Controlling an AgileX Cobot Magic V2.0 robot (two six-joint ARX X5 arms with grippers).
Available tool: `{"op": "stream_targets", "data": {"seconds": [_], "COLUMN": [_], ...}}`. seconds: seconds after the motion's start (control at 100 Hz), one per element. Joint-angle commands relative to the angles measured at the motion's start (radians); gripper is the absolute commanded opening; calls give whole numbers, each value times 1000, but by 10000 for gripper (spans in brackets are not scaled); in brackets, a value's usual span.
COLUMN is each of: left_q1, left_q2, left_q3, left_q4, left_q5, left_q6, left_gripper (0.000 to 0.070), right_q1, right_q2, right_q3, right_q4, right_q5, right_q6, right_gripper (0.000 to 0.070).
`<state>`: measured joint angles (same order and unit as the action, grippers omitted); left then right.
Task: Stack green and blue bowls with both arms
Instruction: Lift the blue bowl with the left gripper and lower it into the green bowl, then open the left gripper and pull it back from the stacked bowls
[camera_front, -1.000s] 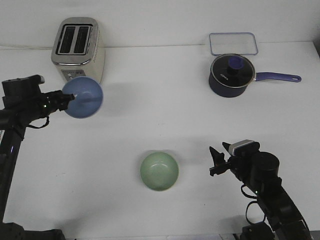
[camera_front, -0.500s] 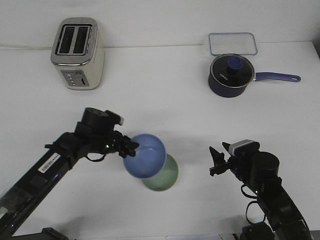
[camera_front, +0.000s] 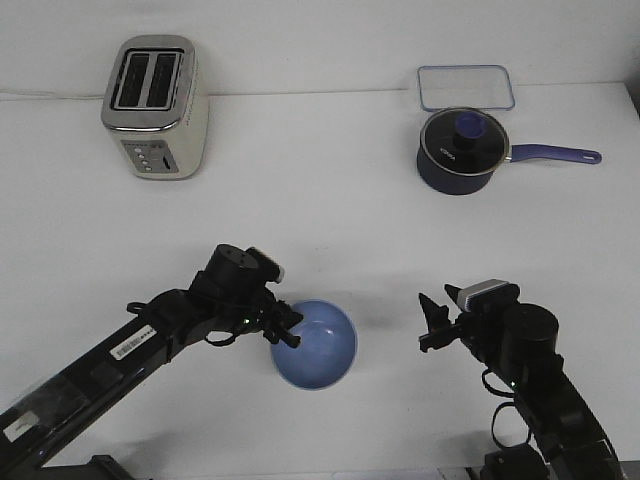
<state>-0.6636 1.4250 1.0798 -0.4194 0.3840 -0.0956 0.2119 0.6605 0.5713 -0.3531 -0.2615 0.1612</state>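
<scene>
The light blue bowl (camera_front: 322, 345) sits low at the front middle of the table, upright, on the spot where the green bowl stood. The green bowl is hidden beneath it. My left gripper (camera_front: 286, 327) reaches in from the left and is shut on the blue bowl's left rim. My right gripper (camera_front: 431, 325) hovers to the right of the bowl, apart from it. Its two fingers are spread and it is empty.
A silver toaster (camera_front: 155, 105) stands at the back left. A dark navy lidded pot (camera_front: 460, 152) with a purple handle and a clear flat container (camera_front: 466, 87) are at the back right.
My left arm swung the blue bowl from beside the toaster to above the green bowl, then lowered it onto it, covering the green bowl. The right arm has not moved.
</scene>
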Motion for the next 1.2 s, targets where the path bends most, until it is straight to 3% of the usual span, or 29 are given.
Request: {"op": "stream_targets", "data": {"seconds": [0.0, 0.24, 0.4, 0.46, 0.57, 0.83, 1.06, 1.11, 1.19], "left_q1": [-12, -40, -50, -48, -27, 88, 307, 356, 427], "left_q2": [29, 74, 72, 68, 37, -148, -332, -376, -469], "left_q3": [14, 14, 18, 27, 55, 102, 93, 68, -16], "left_q4": [3, 2, 21, 26, 29, 106, 115, 115, 148], "left_q5": [1, 1, 1, 0, -40, -344, -369, -369, -367], "left_q6": [6, 29, 32, 33, 53, 130, 141, 142, 170], "left_gripper": [11, 38, 338, 387, 387, 389, 373, 332, 176], "right_q1": [3, 3, 3, 3, 3, 3, 3, 3, 3], "right_q2": [2, 2, 2, 2, 2, 2, -16, -34, -97], "right_q3": [6, 6, 6, 6, 6, 6, 5, 5, -6], "right_q4": [8, 8, 8, 8, 8, 9, 21, 23, 32], "right_q5": [-2, -1, -1, 0, 0, 11, 72, 92, 133], "right_q6": [6, 6, 6, 6, 6, -1, -34, -35, -45], "right_gripper": [362, 362, 362, 362, 362, 362, 342, 299, 176]}}
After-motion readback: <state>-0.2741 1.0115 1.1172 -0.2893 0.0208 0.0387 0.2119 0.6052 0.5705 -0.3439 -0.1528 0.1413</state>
